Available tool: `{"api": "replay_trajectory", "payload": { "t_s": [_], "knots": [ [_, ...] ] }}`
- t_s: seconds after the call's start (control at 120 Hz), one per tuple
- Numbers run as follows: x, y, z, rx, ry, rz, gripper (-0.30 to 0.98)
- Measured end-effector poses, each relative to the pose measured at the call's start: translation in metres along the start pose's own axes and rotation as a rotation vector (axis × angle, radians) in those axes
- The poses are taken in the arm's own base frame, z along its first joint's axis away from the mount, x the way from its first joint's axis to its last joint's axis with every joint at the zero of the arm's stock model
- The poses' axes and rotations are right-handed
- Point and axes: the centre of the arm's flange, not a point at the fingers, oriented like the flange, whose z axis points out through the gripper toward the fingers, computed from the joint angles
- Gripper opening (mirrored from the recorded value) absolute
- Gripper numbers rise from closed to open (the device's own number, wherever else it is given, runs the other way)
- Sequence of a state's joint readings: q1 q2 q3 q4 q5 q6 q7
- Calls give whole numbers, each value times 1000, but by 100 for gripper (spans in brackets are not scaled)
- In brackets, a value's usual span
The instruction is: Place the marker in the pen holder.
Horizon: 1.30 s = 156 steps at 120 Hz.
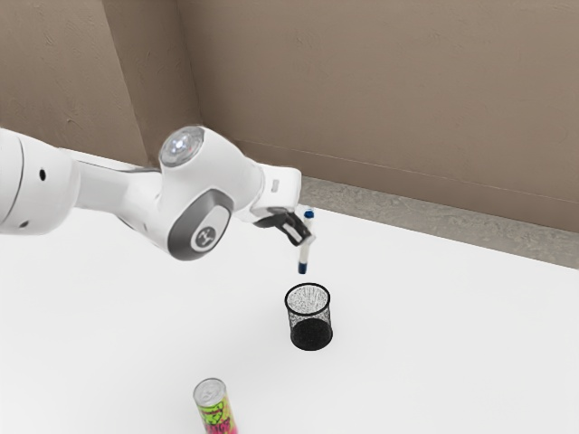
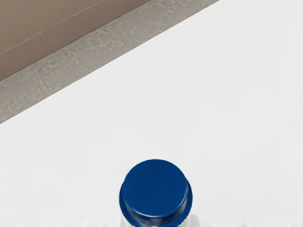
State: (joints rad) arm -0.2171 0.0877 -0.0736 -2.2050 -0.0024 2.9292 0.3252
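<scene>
Three small things in all: one slim white cylindrical marker with blue ends [image 1: 304,256], one round black wire-mesh pen holder [image 1: 311,335] and one silver-topped cylindrical can printed in green and pink [image 1: 217,413]. Besides these, there are one flat white counter [image 1: 434,344], one white jointed robot arm [image 1: 217,167] and one black two-finger tool [image 1: 306,239].

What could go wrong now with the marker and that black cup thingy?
The marker hangs above the pen holder, so if the gripper opens too soon, it might miss and land on the table. It also leans a little, so its lower end could catch the black rim. Pushing down on that rim might then tip the holder over.
</scene>
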Motion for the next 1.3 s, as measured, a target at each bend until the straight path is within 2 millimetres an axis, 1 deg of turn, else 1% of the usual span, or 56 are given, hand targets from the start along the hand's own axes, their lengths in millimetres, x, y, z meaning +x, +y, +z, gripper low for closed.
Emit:
{"api": "replay_trajectory", "payload": {
  "t_s": [0.075,0.192,0.392,0.517,0.683,0.733,0.775,0.8,0.833,0.867,0.892,0.942,0.983,1.008,1.058,1.092,1.125,1.167,1.225,1.3],
  "knots": [
    [-4,10,3,-12,-10,-5,-10],
    [-9,15,5,-19,-18,-25,-10],
    [-9,32,7,-38,-23,-44,-10],
    [-14,35,9,-42,-34,-66,-10],
    [-14,34,5,-43,-54,-84,27],
    [-13,34,4,-43,-58,-89,35],
    [-7,30,-2,-37,-50,-97,41],
    [1,23,-10,-26,-33,-107,44],
    [19,5,-26,-6,-2,-126,48],
    [50,-19,-52,16,28,-151,51],
    [72,-39,-75,30,40,-175,53],
    [107,-79,-125,55,43,-224,56],
    [127,-110,-170,82,33,-256,58],
    [133,-127,-195,99,17,-276,59],
    [128,-156,-233,123,-44,-332,61],
    [119,-173,-251,135,-94,-378,62],
    [107,-190,-264,147,-147,-426,63],
    [89,-209,-276,159,-214,-488,64],
    [61,-233,-283,171,-303,-574,65],
    [30,-256,-290,180,-393,-668,66]
  ]
}}
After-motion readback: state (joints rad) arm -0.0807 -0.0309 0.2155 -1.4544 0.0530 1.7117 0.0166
